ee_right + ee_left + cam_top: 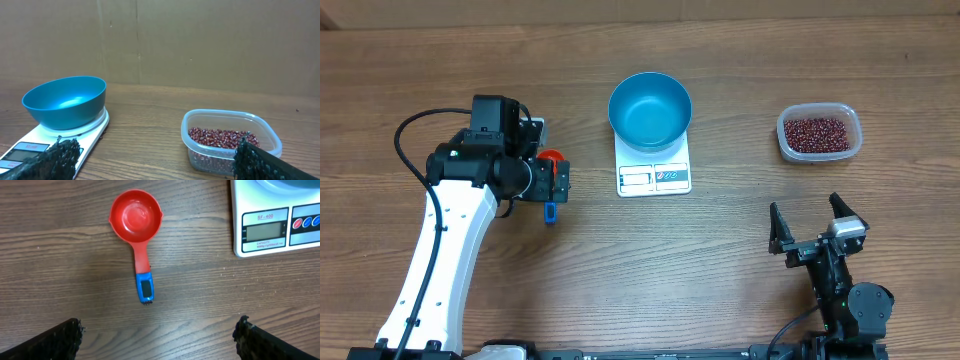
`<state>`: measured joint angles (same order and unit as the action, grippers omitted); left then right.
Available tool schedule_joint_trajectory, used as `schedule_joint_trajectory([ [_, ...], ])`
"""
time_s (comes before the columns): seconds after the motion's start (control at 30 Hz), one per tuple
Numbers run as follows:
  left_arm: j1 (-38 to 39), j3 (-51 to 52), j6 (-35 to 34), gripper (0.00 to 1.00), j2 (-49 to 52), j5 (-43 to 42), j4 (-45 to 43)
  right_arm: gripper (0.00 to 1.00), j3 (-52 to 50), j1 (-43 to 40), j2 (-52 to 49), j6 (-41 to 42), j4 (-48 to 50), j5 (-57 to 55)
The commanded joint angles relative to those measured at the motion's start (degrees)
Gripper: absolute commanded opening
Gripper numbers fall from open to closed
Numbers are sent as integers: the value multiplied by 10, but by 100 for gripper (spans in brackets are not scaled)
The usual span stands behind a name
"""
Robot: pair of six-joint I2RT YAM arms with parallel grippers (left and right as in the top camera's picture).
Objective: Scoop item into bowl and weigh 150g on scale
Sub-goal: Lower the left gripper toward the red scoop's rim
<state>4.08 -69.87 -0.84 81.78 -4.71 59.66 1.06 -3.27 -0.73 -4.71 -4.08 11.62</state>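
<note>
The blue bowl (650, 110) stands empty on the white scale (654, 178) at the table's middle back. Dark red beans (817, 132) fill a clear tub at the right. A red scoop (136, 217) with a blue handle lies on the wood left of the scale (265, 227). My left gripper (558, 180) hovers over the scoop, open and empty; in the left wrist view the left gripper (159, 330) has the handle's end just ahead of it. My right gripper (808, 222) stands open near the front right, well short of the beans (220, 136) and bowl (65, 102).
The clear plastic tub (230, 140) sits right of the scale (30, 147), with bare wood between them. A brown cardboard wall (200, 40) closes off the back of the table. The left arm's white link (440, 260) stretches along the front left.
</note>
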Motion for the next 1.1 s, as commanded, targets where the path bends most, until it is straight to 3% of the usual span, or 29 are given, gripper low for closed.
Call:
schedule_joint_trajectory([
  [0.0,-3,-15,13,100,3,-9,-9,100,-6,3,5,2,3,-4],
  [0.37,-3,-15,13,100,3,-6,-19,100,-6,3,5,2,3,-4],
  [1.07,-3,-2,17,100,21,73,-38,100,-6,3,5,2,3,-4],
])
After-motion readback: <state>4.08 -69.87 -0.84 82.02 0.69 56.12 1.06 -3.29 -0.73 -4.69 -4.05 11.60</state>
